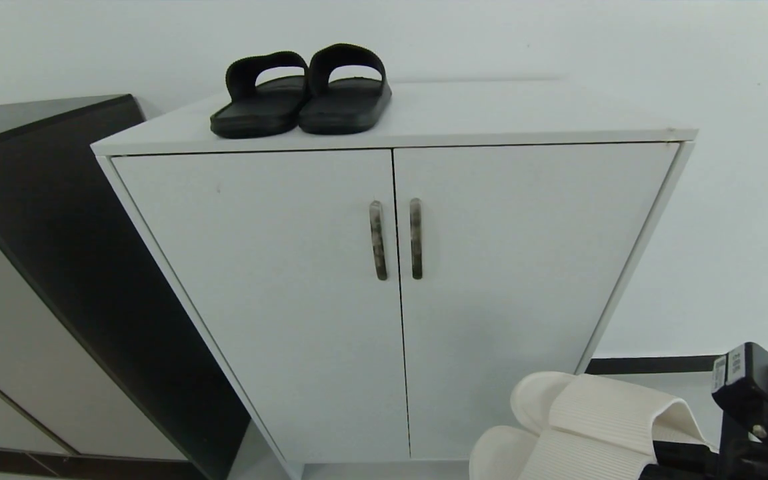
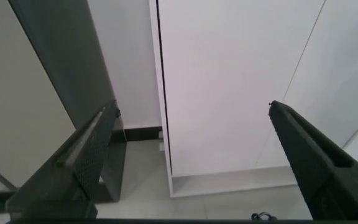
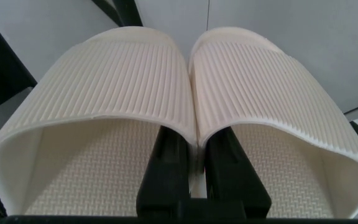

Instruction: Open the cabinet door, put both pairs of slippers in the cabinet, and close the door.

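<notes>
The right gripper (image 3: 197, 180) is clamped on the cream slippers (image 3: 135, 81), one finger inside each, with their adjoining walls pinched together. Their toes and long axes are aimed at the shut cabinet (image 1: 391, 300). The right arm is held low before it. The left gripper (image 2: 192, 107) is spread wide. The black slippers (image 1: 301, 100) are set on top of the cabinet.

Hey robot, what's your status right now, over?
Left gripper open, empty. Right gripper shut on cream ribbed slippers. Black slippers atop white cabinet; both doors shut.
</notes>
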Controlling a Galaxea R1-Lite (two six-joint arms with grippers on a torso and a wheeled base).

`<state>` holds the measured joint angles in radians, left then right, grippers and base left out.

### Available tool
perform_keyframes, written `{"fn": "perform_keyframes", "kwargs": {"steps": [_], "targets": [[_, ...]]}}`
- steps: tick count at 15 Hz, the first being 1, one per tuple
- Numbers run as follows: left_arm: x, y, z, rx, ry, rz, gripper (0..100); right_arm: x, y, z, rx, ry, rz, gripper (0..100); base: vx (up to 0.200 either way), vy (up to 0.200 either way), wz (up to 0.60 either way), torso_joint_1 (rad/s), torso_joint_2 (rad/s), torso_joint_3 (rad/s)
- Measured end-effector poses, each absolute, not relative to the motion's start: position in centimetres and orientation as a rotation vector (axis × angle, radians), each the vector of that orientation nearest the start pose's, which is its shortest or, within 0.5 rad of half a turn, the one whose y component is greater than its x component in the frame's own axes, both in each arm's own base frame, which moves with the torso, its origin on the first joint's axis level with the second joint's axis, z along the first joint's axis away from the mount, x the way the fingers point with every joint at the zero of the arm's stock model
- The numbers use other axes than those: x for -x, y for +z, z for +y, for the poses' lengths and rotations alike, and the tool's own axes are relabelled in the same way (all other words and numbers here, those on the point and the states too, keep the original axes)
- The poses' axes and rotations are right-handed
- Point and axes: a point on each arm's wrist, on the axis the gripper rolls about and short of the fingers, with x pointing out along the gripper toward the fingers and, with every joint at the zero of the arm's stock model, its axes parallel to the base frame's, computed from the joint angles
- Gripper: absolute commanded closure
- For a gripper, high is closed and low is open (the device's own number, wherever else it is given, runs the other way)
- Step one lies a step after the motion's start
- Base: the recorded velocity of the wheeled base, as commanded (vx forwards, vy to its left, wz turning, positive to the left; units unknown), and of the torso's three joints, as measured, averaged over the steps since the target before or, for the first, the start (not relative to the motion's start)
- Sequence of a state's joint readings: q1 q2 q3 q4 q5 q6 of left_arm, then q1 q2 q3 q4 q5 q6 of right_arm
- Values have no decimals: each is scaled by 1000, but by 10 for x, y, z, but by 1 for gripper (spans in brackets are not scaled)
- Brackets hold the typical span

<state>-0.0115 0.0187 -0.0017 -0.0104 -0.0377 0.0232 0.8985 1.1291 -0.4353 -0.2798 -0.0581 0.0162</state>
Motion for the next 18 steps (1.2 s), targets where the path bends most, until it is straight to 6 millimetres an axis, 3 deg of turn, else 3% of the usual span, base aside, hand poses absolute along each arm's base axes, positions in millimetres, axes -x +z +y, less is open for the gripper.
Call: {"fn": "perform_keyframes", "kwargs": {"steps": [1, 5, 8, 11, 14, 18], "targets": [[23, 85, -1, -19, -55, -28, 0, -93, 177, 115, 182, 825, 382, 100, 0, 0, 0, -32, 437, 403], [25, 148, -3, 24, -164, -110, 0, -92, 177, 114, 181, 826, 379, 100, 0, 0, 0, -12, 223, 218], [-1, 182, -9, 31, -423, -10, 0, -93, 178, 114, 173, 825, 364, 100, 0, 0, 0, -1, 19, 15], [-42, 209, -15, 37, -587, 21, 0, -93, 177, 114, 181, 827, 349, 100, 0, 0, 0, 0, 0, 0], [-80, 222, -42, 36, -705, 25, 0, -93, 176, 115, 185, 827, 355, 100, 0, 0, 0, 0, 0, 0], [-110, 230, -101, 37, -820, 10, 0, -94, 176, 115, 187, 827, 358, 100, 0, 0, 0, 0, 0, 0]]}}
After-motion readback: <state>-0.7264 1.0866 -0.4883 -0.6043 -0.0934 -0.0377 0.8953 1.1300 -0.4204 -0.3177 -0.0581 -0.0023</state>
